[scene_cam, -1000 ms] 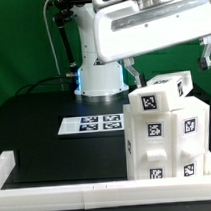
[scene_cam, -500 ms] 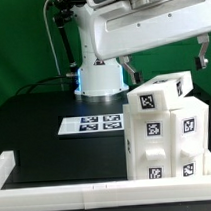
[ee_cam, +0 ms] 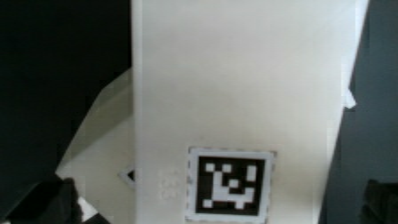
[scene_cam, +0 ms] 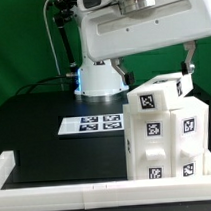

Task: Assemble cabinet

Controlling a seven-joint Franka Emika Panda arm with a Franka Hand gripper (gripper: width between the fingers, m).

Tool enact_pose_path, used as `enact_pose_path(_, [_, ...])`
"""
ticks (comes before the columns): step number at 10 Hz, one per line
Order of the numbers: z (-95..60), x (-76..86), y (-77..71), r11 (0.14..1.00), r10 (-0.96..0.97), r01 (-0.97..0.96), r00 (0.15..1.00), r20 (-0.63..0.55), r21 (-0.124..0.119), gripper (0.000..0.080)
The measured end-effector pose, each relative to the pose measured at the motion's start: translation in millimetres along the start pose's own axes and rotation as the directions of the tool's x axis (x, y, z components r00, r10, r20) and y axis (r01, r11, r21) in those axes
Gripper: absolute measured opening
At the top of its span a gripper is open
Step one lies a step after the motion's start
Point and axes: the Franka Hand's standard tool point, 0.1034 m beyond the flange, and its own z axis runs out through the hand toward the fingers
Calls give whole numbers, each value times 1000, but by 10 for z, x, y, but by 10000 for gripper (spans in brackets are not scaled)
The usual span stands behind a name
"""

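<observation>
Cabinet (scene_cam: 165,130) sits upright on the black table (scene_cam: 44,117), gripper (ee_cam: 214,200) over its top, fingers (ee_cam: 50,205) spread wide.

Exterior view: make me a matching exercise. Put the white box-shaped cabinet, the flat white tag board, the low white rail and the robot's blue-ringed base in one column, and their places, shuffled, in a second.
Things
1. white plastic box-shaped cabinet
2. thin flat white marker board
3. low white rail
4. white robot base with the blue ring

Places
A. along the near edge of the black table
B. at the back, behind the marker board
C. standing on the table at the exterior view's right
D. lying flat on the table, to the exterior view's left of the cabinet

Pairs: 1-C, 2-D, 3-A, 4-B
</observation>
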Motion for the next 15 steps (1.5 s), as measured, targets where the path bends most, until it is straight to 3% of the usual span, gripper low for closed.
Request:
enact_pose_path(4, [108, -58, -51, 999, 36, -36, 999, 4, -5, 797])
enact_pose_path(6, [201, -88, -102, 1000, 27, -27, 1000, -4, -6, 558])
enact_pose_path(11, [201, -86, -100, 999, 38, -38, 999, -4, -6, 558])
enact_pose_path(15, [198, -138, -144, 911, 413, -413, 911, -3, 0, 560])
